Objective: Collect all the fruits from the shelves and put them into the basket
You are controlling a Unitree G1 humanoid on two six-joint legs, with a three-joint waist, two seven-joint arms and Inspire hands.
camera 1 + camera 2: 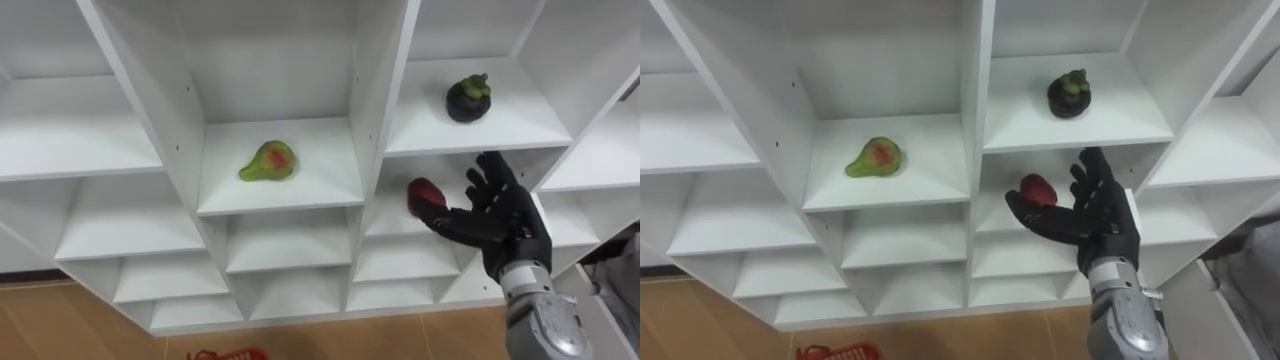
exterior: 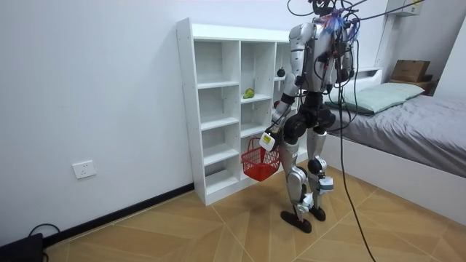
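- Right hand [image 1: 500,225] is up at the closet [image 1: 380,100], fingers spread and straight, thumb stretched out to my left. It is released and grasping nothing.
- Red fruit [image 1: 425,193] sits in the compartment just under the shelf with the dark round fruit [image 1: 468,98], right of the middle upright.
- Key relation: the red fruit lies to my left of the palm, in the gap above the thumb and beside the fingers. I cannot tell whether the thumb touches it.
- It looks roundish with no real long axis, so I judge approach angle matters little. The fingers just need to close leftward round it.
- Green pear [image 1: 267,162] is one column to the left, a little higher, well apart from this hand.
- Left hand [image 2: 267,140] hangs low by the red basket [image 2: 258,161]; its grip is too small to read.
- Right hand is plainly the nearer one.
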